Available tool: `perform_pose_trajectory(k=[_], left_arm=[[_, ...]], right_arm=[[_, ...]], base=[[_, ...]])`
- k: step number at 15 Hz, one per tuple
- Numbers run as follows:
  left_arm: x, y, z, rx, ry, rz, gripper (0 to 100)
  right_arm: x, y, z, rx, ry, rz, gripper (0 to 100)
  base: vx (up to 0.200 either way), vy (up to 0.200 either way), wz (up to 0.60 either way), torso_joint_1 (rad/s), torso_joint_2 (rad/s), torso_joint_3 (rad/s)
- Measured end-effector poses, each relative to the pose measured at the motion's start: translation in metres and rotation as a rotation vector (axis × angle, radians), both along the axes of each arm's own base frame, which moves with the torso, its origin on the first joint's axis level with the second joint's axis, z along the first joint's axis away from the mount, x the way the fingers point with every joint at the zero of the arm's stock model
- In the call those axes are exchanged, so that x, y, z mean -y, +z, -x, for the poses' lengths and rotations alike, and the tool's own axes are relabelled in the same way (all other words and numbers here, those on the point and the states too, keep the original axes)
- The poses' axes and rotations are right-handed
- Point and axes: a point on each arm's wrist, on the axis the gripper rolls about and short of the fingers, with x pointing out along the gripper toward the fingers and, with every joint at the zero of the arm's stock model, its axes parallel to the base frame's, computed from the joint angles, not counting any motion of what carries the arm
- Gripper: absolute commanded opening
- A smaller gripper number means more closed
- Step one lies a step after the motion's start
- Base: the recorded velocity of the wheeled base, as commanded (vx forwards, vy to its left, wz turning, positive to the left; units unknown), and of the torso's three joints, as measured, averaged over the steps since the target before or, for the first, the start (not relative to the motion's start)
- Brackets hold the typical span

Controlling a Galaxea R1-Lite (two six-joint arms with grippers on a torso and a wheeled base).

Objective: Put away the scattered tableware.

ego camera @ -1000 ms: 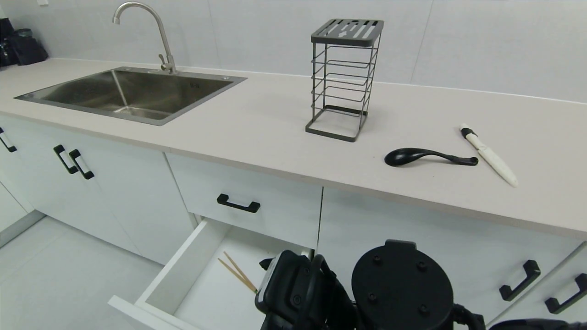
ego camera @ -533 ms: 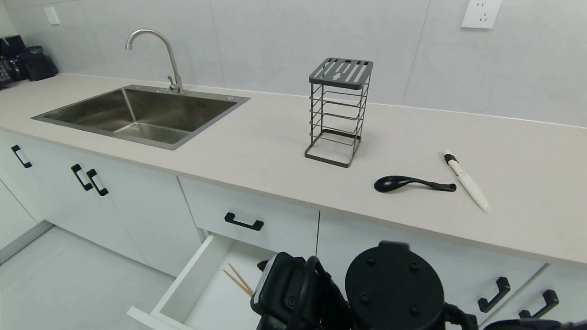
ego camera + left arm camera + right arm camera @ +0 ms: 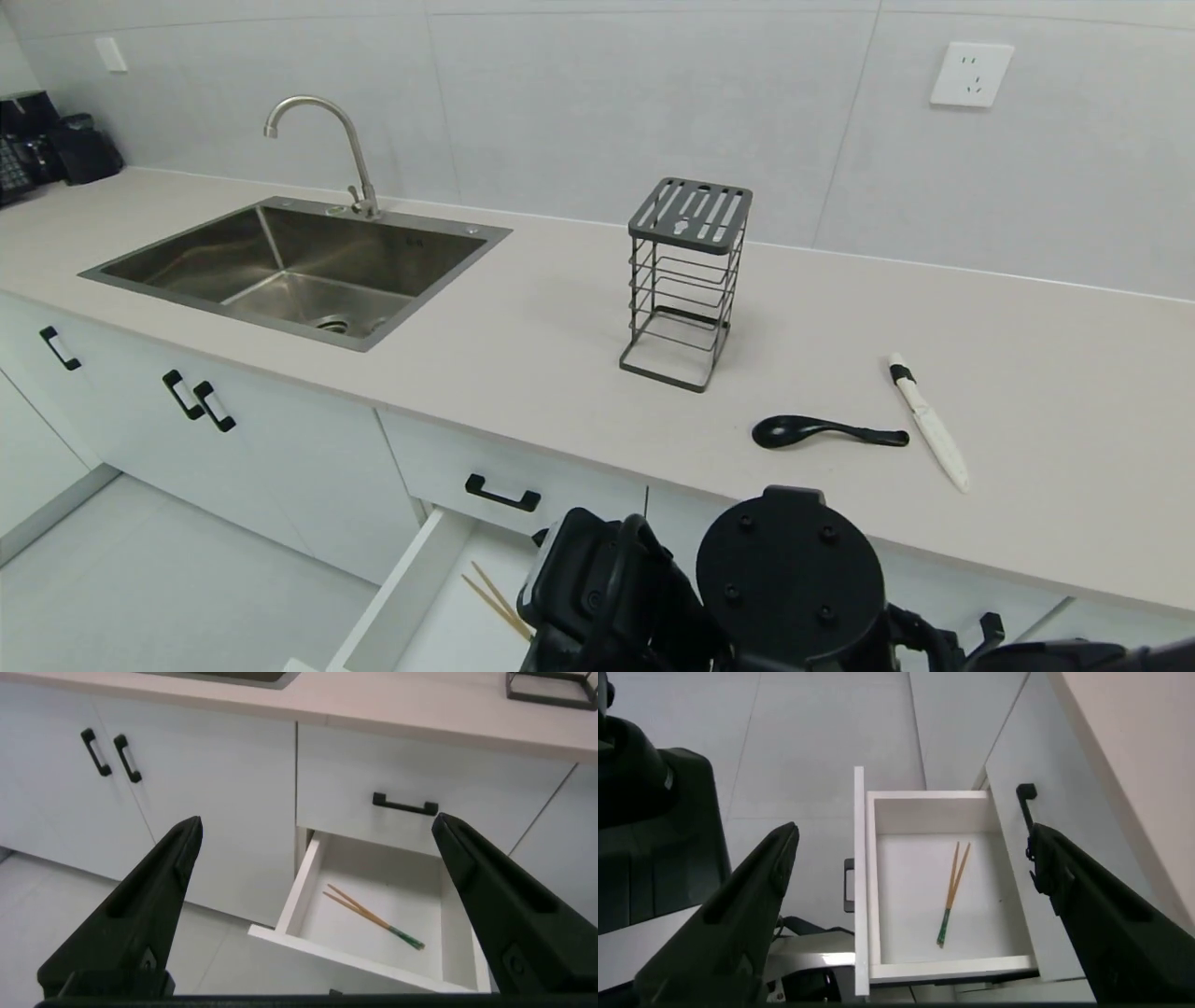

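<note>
A black spoon (image 3: 826, 432) lies on the beige counter (image 3: 523, 336), with a white knife (image 3: 927, 422) that has a black band just to its right. A dark wire rack (image 3: 686, 280) stands upright behind them. Below the counter a white drawer (image 3: 401, 588) is pulled out, with a pair of chopsticks (image 3: 495, 599) lying inside. My left gripper (image 3: 316, 821) is open in front of that drawer (image 3: 290, 896) and its chopsticks (image 3: 374, 919). Above the same drawer (image 3: 861, 877) and chopsticks (image 3: 951, 891), my right gripper (image 3: 913, 833) is open too. Nothing sits between either pair of fingers.
A steel sink (image 3: 299, 271) with a curved tap (image 3: 350, 154) is set into the counter at the left. White cabinet doors with black handles (image 3: 196, 399) run beneath. A shut drawer (image 3: 502, 492) sits above the open one. A wall socket (image 3: 971, 73) is at the back right.
The whole head picture has shifted downward, so the camera has moved and more of the wall shows. The spoon, knife, rack and drawer keep their places.
</note>
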Motion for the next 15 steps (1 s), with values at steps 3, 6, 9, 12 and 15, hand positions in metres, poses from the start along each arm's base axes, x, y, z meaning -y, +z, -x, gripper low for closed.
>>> perform_pose_trajectory(k=[3,6,9,12,15], left_arm=[[0.000,0.000,0.000,0.000,0.000,0.000,100],[0.000,0.000,0.000,0.000,0.000,0.000,100],[0.000,0.000,0.000,0.000,0.000,0.000,100],[0.000,0.000,0.000,0.000,0.000,0.000,100],[0.000,0.000,0.000,0.000,0.000,0.000,100]], right_arm=[[0.002,-0.005,-0.002,-0.015,-0.010,0.029,100],[-0.002,-0.008,-0.005,-0.024,-0.012,0.039,100],[-0.013,-0.007,-0.009,-0.062,0.085,0.015,100],[-0.012,-0.010,-0.016,-0.092,0.104,0.009,100],[0.005,-0.009,-0.026,-0.148,-0.056,-0.009,100]], base=[[0.000,0.000,0.00,0.196,-0.37,-0.180],[0.000,0.000,0.00,0.034,-0.05,-0.026],[0.000,0.000,0.00,0.000,0.00,0.000],[0.000,0.000,0.00,0.000,0.00,0.000],[0.000,0.000,0.00,0.000,0.00,0.000]])
